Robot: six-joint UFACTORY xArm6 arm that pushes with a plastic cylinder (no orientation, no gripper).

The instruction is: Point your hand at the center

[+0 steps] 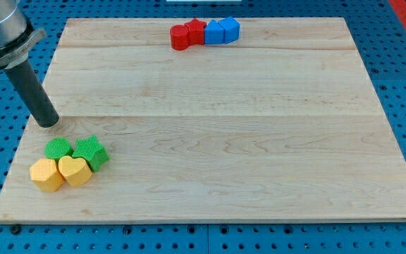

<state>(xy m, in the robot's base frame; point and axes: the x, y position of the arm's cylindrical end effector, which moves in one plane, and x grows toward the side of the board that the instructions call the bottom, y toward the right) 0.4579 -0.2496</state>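
In the camera view, my tip (46, 124) stood on the wooden board (210, 141) close to its edge at the view's left, a little above the middle height of the board. The target of the task, the center of the board, was bare wood with no mark on it, and it lay well apart from my tip toward the view's right and only slightly toward the view's bottom. So the coming move was, in my judgement, one long slide almost straight to the view's right. The center has no long axis and no direction of its own, because it is only a place. The rod leaned from my tip up toward the view's upper left. The arm ended in this rod alone, so there was no claw to be wide, narrow or holding anything. Just below my tip, not touching it, sat a cluster of four blocks: a green cylinder (58, 149), a green star (91, 152), a yellow hexagon block (46, 175) and a yellow heart (75, 171). At the view's top, a red cylinder (180, 37), a red star (196, 32), a blue block (213, 32) and a second blue block (229, 29) stood in one row. Neither group seemed to lie on the straight path to the center.
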